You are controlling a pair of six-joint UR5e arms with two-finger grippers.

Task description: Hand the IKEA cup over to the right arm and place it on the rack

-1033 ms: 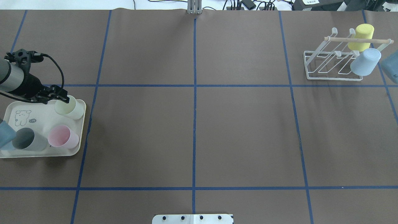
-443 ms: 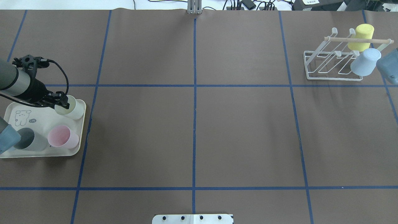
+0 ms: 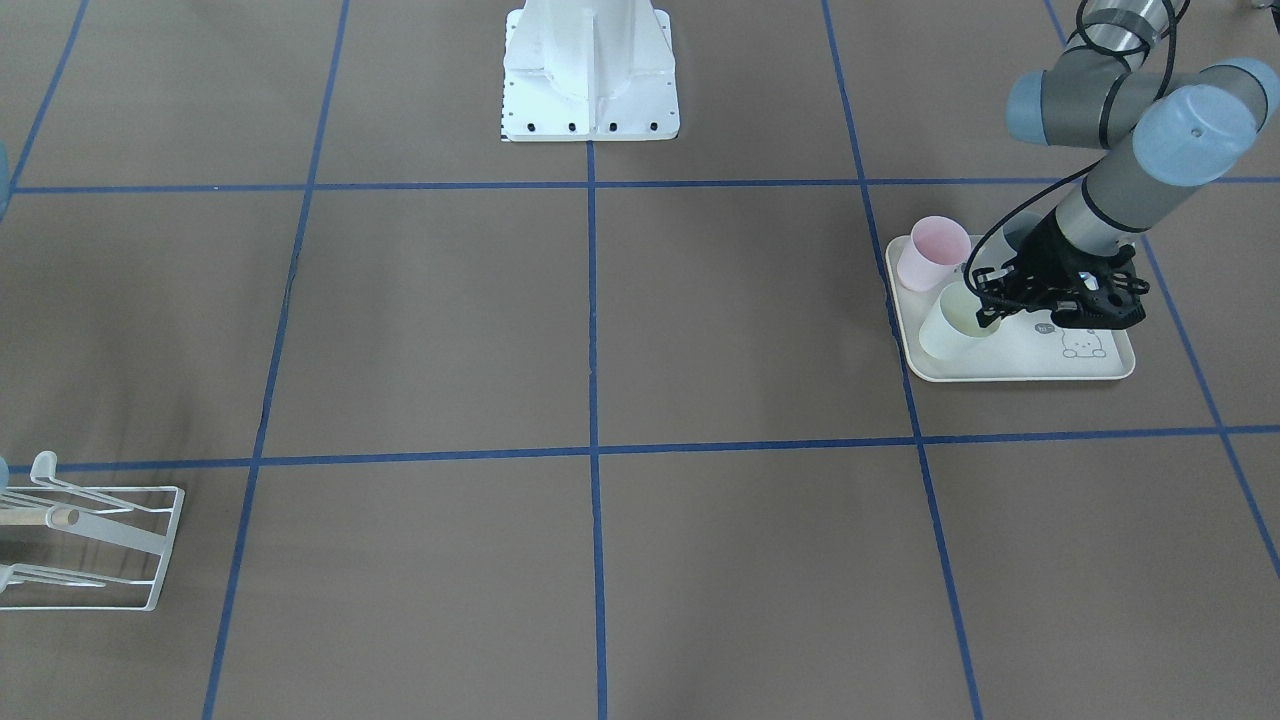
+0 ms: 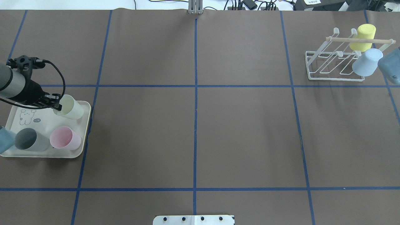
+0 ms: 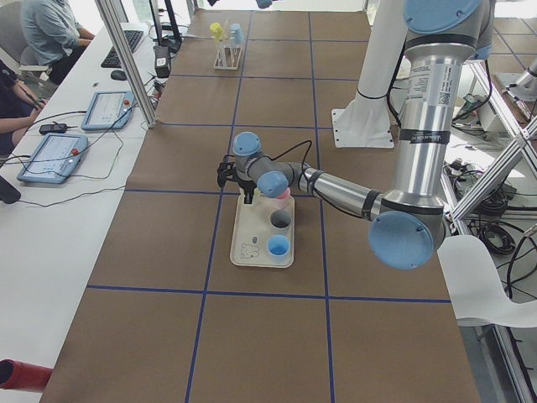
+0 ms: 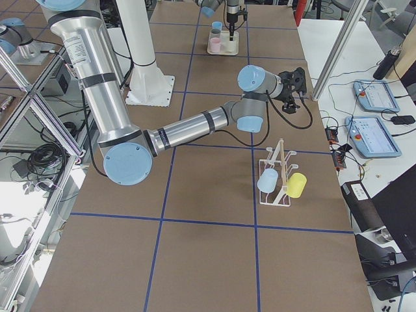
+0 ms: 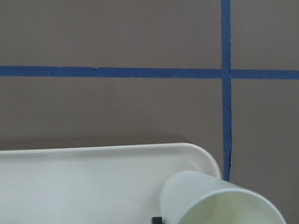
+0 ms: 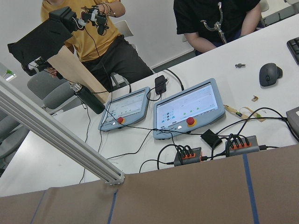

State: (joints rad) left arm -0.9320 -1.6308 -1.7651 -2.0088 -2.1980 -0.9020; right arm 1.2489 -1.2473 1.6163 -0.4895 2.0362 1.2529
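Note:
The IKEA cup, pale green (image 4: pixel 71 107), stands tilted at the far corner of a cream tray (image 4: pixel 40 153). My left gripper (image 4: pixel 56 104) is shut on its rim, one finger inside the mouth. The front-facing view shows the same grip, with the left gripper (image 3: pixel 985 305) on the cup (image 3: pixel 942 328). In the left wrist view the cup (image 7: pixel 219 200) fills the lower right. The white wire rack (image 4: pixel 336 79) stands at the far right. Only a joint of the right arm (image 4: pixel 389 65) shows overhead. The right gripper (image 6: pixel 296 81) hovers beyond the rack; whether it is open, I cannot tell.
A pink cup (image 4: pixel 64 138) and a grey cup (image 4: pixel 28 140) stand on the tray near the pale green one. A yellow cup (image 4: pixel 364 37) and a light blue cup (image 4: pixel 367 62) hang on the rack. Blue tape lines cross the brown table. People sit at a side desk.
My left gripper closed onto the pale green cup's rim. The cup tipped, and the tray slid slightly to the right.

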